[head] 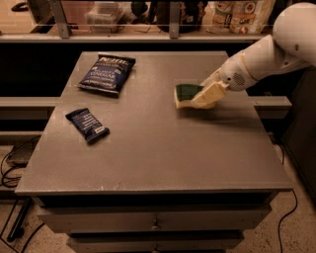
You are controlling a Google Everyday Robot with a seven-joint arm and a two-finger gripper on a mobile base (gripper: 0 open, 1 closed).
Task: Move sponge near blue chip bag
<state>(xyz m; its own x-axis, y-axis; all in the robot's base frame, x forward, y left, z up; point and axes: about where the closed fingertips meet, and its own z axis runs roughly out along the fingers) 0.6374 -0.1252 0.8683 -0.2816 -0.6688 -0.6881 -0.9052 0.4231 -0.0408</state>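
At the top edge we see a clear bin [104,11] and cartons [242,12] on a shelf, their contents too blurred to tell. Right of centre, the gripper [197,99] has its jaws clamped on the sponge [186,91], green face up, its right end hidden by the pale fingers [211,93]. We cannot tell whether it touches the table [163,158]. The chip bag [107,73] lies well apart at upper left, a packet [87,125] below it. The arm [266,57] is cut off at the right.
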